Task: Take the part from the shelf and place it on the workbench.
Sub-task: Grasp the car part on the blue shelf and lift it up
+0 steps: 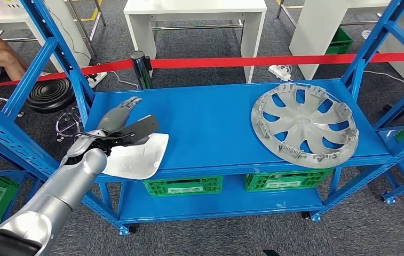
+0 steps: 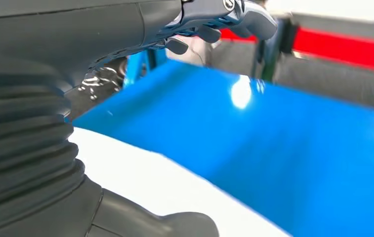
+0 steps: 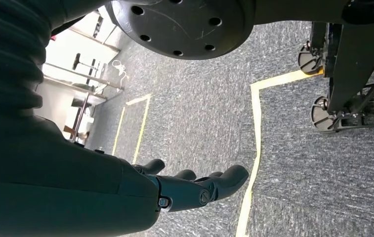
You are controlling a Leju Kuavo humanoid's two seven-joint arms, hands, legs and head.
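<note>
My left hand (image 1: 115,126) hovered over the white curved plastic part (image 1: 135,156), which lay at the front left corner of the blue metal shelf (image 1: 210,128), fingers (image 2: 254,17) stretched apart and holding nothing. My right hand (image 3: 189,190) hung over the grey carpet floor (image 3: 293,163), fingers loosely extended, empty. A silver plastic wheel cover (image 1: 304,125) lay on the shelf's right side.

Bare shelf top (image 1: 210,128) between white part (image 1: 135,154) and hubcap (image 1: 303,125), seemingly unobstructed.

White part (image 1: 138,154), blue shelf (image 1: 210,128)
</note>
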